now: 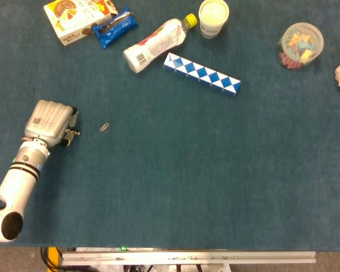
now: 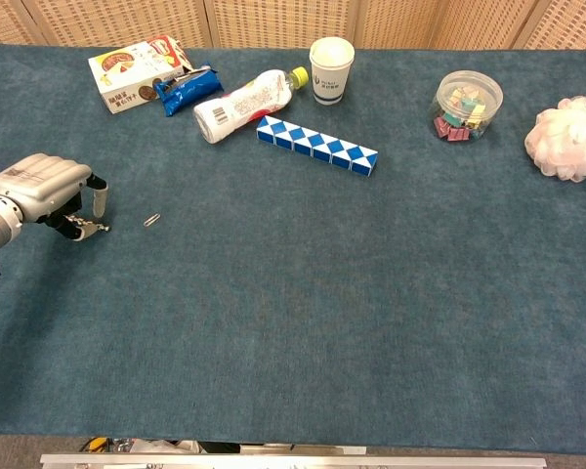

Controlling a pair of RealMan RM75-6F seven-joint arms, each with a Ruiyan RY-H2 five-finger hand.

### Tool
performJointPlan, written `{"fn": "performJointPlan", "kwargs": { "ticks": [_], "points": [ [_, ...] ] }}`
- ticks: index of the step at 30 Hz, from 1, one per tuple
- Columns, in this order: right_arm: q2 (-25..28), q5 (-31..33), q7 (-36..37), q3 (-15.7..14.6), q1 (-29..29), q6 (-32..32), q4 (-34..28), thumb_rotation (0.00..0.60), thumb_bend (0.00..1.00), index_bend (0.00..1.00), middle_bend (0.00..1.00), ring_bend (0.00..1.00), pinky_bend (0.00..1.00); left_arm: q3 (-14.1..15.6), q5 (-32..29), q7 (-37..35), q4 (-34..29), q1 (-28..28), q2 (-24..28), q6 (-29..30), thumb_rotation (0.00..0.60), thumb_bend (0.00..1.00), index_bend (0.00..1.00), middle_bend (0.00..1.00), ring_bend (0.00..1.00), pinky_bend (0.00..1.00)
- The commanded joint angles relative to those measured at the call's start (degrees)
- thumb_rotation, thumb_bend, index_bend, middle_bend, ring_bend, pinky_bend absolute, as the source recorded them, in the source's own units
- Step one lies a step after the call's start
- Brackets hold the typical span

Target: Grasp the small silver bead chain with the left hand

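My left hand [image 1: 48,122] lies at the table's left side, palm down, its fingers curled onto the small silver bead chain [image 1: 73,133]. Only a short end of the chain pokes out from under the fingers on the hand's right side. In the chest view the same hand [image 2: 41,186] has one fingertip over the chain [image 2: 96,227] low against the blue cloth, and the rest of the chain is hidden beneath the hand. My right hand appears in neither view.
A small paper clip [image 1: 104,127] lies just right of the hand. At the back are a snack box [image 1: 76,17], a blue wrapper [image 1: 114,26], a lying bottle [image 1: 154,44], a blue-and-white block strip [image 1: 202,73], a paper cup [image 1: 213,17], a tub of clips [image 1: 300,44] and a pink puff [image 2: 568,137].
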Motion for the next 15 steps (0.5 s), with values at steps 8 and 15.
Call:
{"fn": "performJointPlan", "kwargs": {
  "ticks": [8, 15],
  "points": [
    [-0.1, 0.3, 1.4, 0.0, -0.5, 0.4, 1.2, 0.600, 0.33, 0.52, 0.54, 0.44, 0.49, 0.7, -3.2, 2.8, -1.1, -1.0, -0.4, 0.4, 0.600, 0.31, 0.49, 1.00, 1.00, 1.00],
    [-0.1, 0.1, 1.6, -0.1, -0.7, 0.8, 1.4, 0.600, 0.33, 0.52, 0.54, 0.44, 0.49, 1.1, -4.4, 3.5, -1.5, -1.5, -0.6, 0.8, 0.600, 0.31, 0.50, 1.00, 1.00, 1.00]
  ]
}}
